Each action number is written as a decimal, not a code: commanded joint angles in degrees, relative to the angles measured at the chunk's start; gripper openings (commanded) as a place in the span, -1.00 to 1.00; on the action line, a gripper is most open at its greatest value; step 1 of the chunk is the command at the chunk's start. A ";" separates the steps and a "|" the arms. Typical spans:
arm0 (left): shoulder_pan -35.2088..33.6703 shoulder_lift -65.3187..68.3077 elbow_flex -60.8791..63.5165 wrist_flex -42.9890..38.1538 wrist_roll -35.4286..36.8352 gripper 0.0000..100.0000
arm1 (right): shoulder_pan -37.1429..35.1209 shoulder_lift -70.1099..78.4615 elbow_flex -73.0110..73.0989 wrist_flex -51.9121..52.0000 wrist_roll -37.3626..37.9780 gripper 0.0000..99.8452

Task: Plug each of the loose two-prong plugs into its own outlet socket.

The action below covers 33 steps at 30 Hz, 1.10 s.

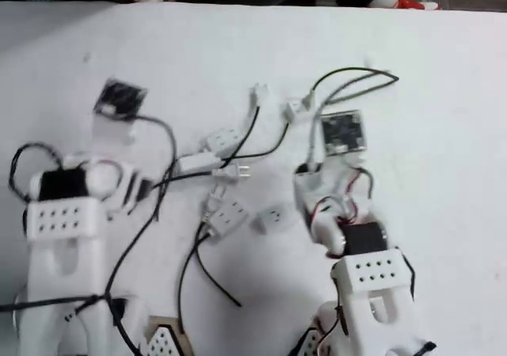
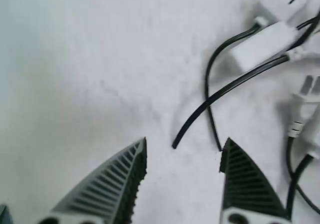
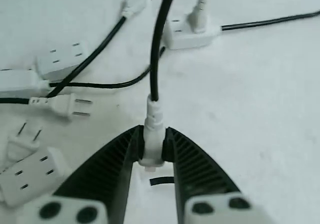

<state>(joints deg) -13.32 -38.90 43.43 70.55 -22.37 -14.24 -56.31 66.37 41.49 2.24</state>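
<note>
**Item 1. Right gripper** (image 3: 152,130). The fingers were clamped on the held plug (image 3: 152,151), one against each side of its white body. The plug's long axis ran in line with the fingers. Its black cord (image 3: 159,44) left the far end, heading away from the wrist. By that, the prongs probably pointed back toward the wrist and down at the tabletop (image 1: 444,174). They were hidden between the fingers, so this could not be confirmed.

**Item 2. Socket block** (image 3: 30,176). It was white and lay flat on the tabletop between the two arms, near the held plug on the left arm's side. Its slot pairs faced up. This was judged the likeliest seat. The held plug would need to shift toward the left arm and then descend prongs first, with its long axis near upright over one slot pair. The right arm was the nearer of the two.

**Item 3. Loose plug** (image 3: 65,106). It lay flat on the tabletop with its two prongs bare. Its long axis ran across the line of the right fingers, and the prongs pointed toward the right arm's side.

**Item 4. Left gripper** (image 2: 182,149). The fingers were apart with nothing between them, above bare tabletop. Two black cord ends (image 2: 175,144) lay just beyond the fingertips.
</note>
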 commanded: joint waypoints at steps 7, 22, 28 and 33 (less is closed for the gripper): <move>-10.95 -17.19 25.49 -14.95 -4.75 -0.51 | -13.76 -1.36 2.37 -2.95 0.44 -0.96; -9.98 -18.86 28.66 -19.60 -2.20 -0.51 | -22.73 -17.27 14.24 -10.33 0.97 -0.97; -3.74 -18.86 28.31 -26.90 5.54 -0.51 | -28.53 -38.46 14.33 2.95 0.97 -0.97; 2.51 -18.86 24.18 -25.49 12.13 -0.52 | -28.79 -47.34 15.56 8.57 0.53 -0.97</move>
<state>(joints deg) -14.90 -56.40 72.79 44.62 -15.16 -42.29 -100.26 81.93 48.26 2.59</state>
